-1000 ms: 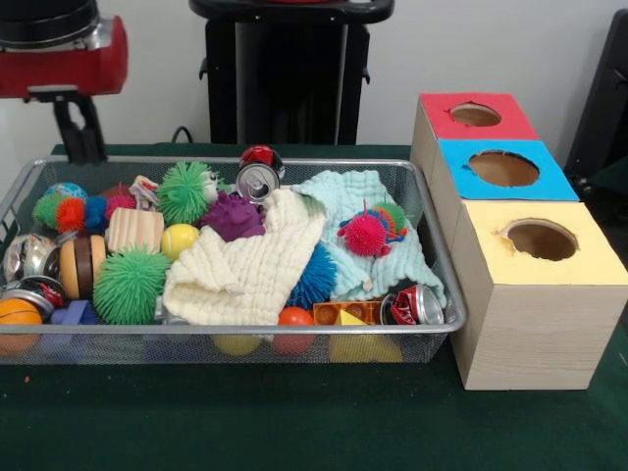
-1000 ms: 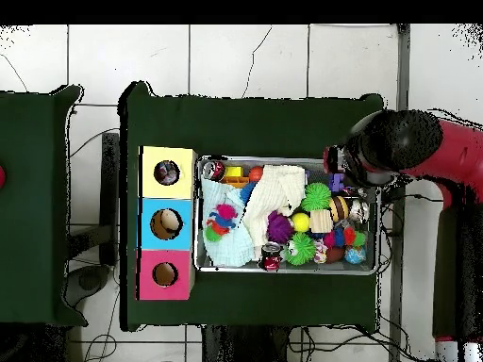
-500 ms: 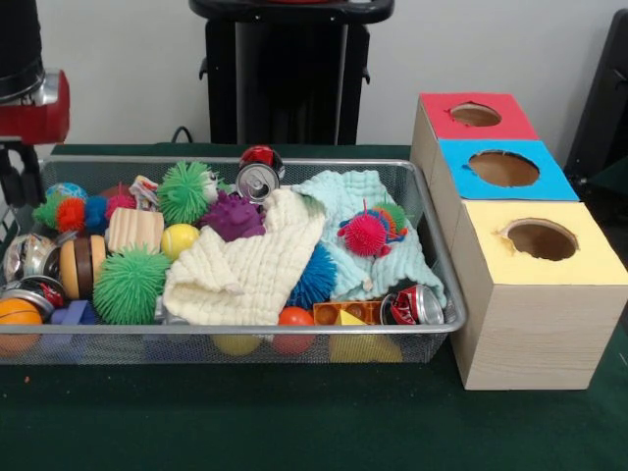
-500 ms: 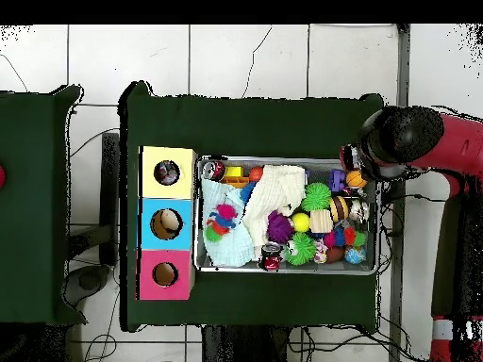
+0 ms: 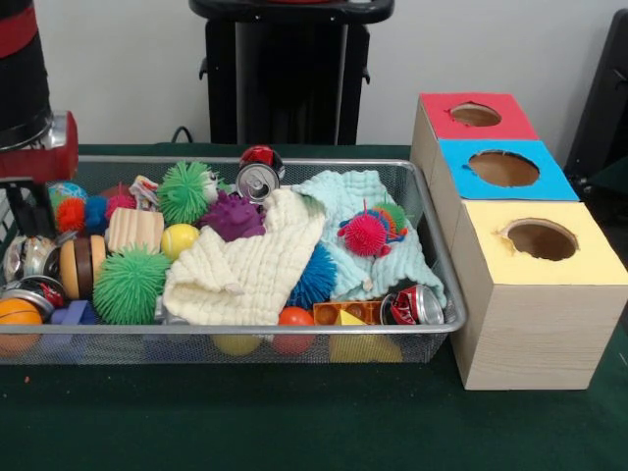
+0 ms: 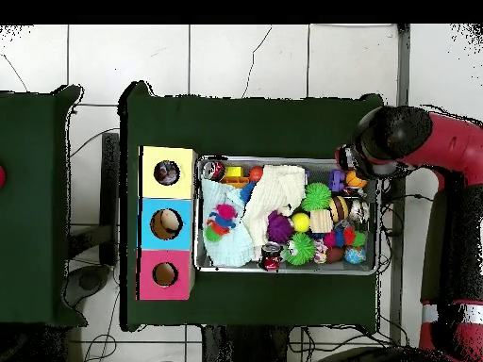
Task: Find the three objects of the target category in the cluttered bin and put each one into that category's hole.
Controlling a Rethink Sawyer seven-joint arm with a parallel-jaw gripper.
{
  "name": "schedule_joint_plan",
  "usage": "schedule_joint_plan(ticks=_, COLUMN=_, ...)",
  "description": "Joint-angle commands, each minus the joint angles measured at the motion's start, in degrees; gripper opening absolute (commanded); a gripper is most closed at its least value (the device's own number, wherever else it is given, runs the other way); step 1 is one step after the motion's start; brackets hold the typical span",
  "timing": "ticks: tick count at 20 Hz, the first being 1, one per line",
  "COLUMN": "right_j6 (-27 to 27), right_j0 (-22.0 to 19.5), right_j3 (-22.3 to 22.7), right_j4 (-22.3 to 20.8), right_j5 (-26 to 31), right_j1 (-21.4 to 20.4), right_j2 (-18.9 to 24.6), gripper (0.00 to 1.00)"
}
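1. Pincer (image 5: pixel 29 204) hangs at the bin's (image 5: pixel 432 231) 9 o'clock end in the front view, low over the clutter there. From overhead it sits at the bin's 2 o'clock corner. Whether it is released or clenched I cannot tell, and nothing shows in its hold.
2. No category is named, so the drink cans are only my guess at the target. One lies tipped over at 12 o'clock (image 5: pixel 257 181). One lies on its side in the 5 o'clock corner (image 5: pixel 416 305). More shiny cans (image 5: pixel 27 257) lie under the arm, beside an orange ball (image 5: pixel 18 316).
3. Cans should be light, thin-walled, easily dented and slick. I would grip across the round body at mid-height, not by the rim.
4. Spiky balls (image 5: pixel 130 285) would be soft and springy. The cream cloth (image 5: pixel 245 265) is limp and may hide things.
5. Against a second ago, the arm's red link has left the upper part of the front view, swung toward 9 o'clock and dropped lower. The bin's contents lie as they did.
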Motion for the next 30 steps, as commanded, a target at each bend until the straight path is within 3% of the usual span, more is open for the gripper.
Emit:
schedule_joint_plan(ticks=1, right_j6=-16.1, right_j0=1.4, right_j3=-0.2, right_j4=-2.1, right_j5=9.6, right_j1=2.3, right_j2=1.2, gripper=0.00)
schedule_joint_plan(ticks=6, right_j6=-10.0, right_j0=-1.0, right_j3=13.3, right_j4=2.4, right_j5=2.8, right_j1=-5.0, right_j2=1.1, gripper=0.00)
schedule_joint_plan(ticks=11, right_j6=-3.1, right_j0=0.1, right_j3=21.0, right_j4=5.0, right_j5=-0.1, right_j1=-9.4, right_j2=0.5, gripper=0.00)
schedule_joint_plan(ticks=15, right_j6=-0.5, right_j0=0.9, right_j3=24.0, right_j4=6.2, right_j5=0.2, right_j1=-12.0, right_j2=0.0, gripper=0.00)
schedule_joint_plan(ticks=19, right_j6=1.5, right_j0=1.0, right_j3=27.9, right_j4=7.2, right_j5=-3.0, right_j1=-12.6, right_j2=0.0, gripper=0.00)
schedule_joint_plan(ticks=25, right_j6=2.4, right_j0=1.3, right_j3=29.0, right_j4=5.4, right_j5=-8.2, right_j1=-7.5, right_j2=-0.8, gripper=0.00)
schedule_joint_plan(ticks=30, right_j6=1.5, right_j0=3.0, right_j3=26.3, right_j4=1.9, right_j5=-7.1, right_j1=-6.0, right_j2=-3.0, gripper=0.00)
